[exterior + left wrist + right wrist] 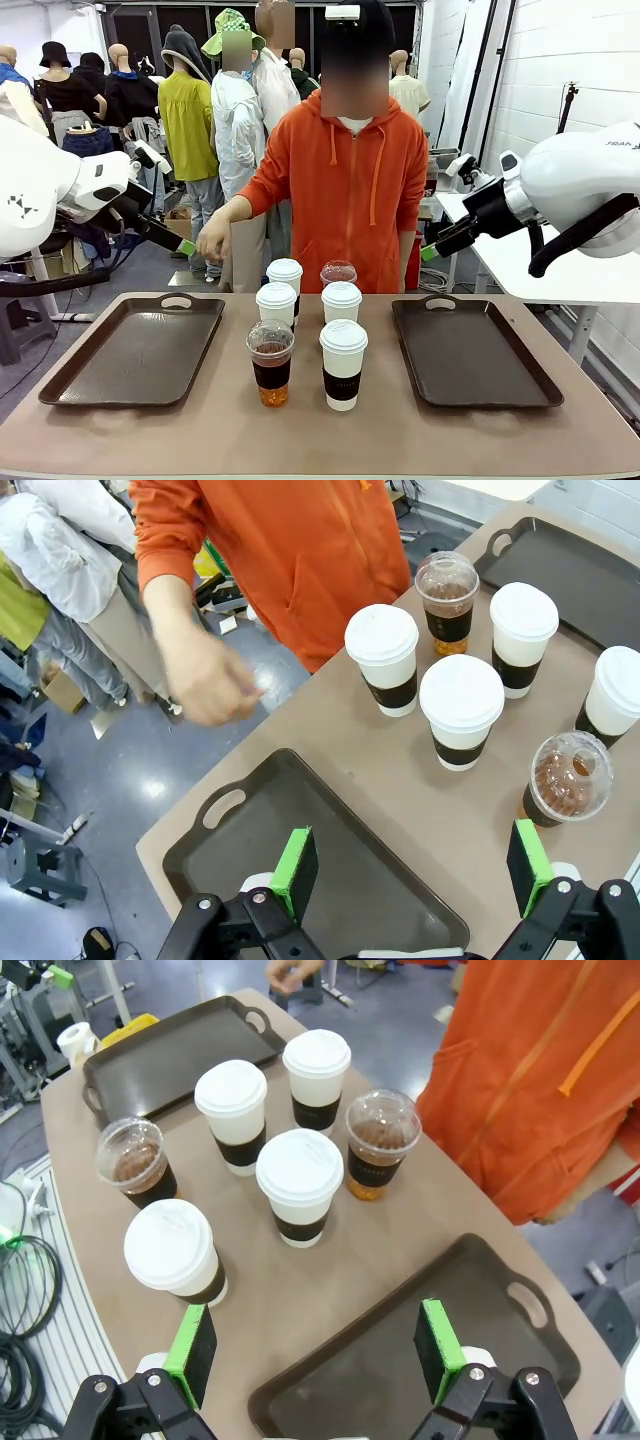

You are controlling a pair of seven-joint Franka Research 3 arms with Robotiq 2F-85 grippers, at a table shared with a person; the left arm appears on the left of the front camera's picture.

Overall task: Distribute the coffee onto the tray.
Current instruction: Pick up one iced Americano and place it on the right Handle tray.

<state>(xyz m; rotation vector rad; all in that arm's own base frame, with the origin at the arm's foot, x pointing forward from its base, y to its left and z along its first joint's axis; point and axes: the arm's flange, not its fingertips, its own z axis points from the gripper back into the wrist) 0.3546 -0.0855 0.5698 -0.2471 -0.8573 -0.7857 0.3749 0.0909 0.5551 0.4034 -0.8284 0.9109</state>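
While the six cups of coffee stand in a cluster at the middle of the surface (200, 440), they are flanked by two dark trays. The left tray (140, 350) is laid toward the left edge and the right tray (470, 350) toward the right edge, each well apart from the cups. Four white cups (343, 362) with white lids and black sleeves are counted, along with two clear cups (271, 362) of amber-brown drink. One clear cup is placed at the near left of the cluster, just beside a white cup. The other is set at the far right, close to the far edge. The left fingers (295, 870) are spread wide above the left tray, and nothing is held between them. The right fingers (192, 1352) are likewise spread wide and empty above the right tray. A person's hand (212, 238) is raised beyond the far edge, and no cup is touched by it.
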